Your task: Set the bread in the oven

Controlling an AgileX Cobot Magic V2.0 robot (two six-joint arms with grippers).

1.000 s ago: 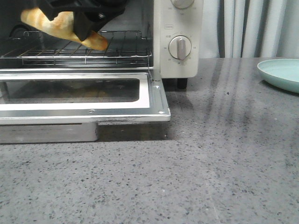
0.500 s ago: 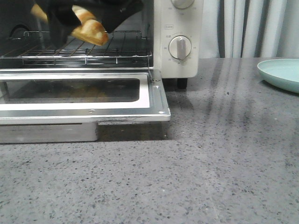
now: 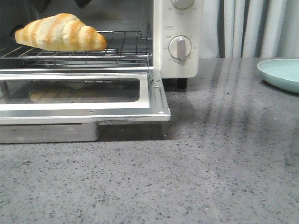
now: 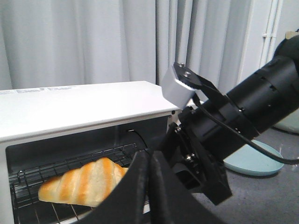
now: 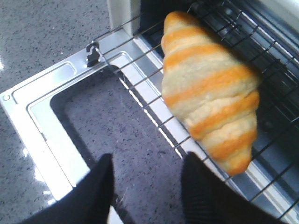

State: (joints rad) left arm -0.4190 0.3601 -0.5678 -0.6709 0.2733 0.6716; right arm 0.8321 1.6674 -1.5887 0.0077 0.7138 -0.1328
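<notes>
The bread (image 3: 60,32), golden-orange with cream stripes, lies free on the wire rack (image 3: 124,51) inside the cream-white oven (image 3: 180,28), whose door (image 3: 156,100) hangs open and flat. In the right wrist view the bread (image 5: 210,93) rests on the rack, and my right gripper (image 5: 147,175) is open above the door glass, just clear of the bread. My left gripper (image 4: 150,157) is shut on nothing, held in front of the oven (image 4: 84,105) beside the right arm (image 4: 233,121). The bread (image 4: 84,182) shows past its fingers.
A pale mint-green plate (image 3: 282,72) sits at the far right of the grey speckled counter (image 3: 210,163). The oven's dials (image 3: 180,47) face forward. Curtains (image 3: 252,28) hang behind. A metal tray (image 3: 51,133) lies under the open door.
My right gripper has let go of the bread and drawn up, almost out of the front view. The bread has settled flat on the rack.
</notes>
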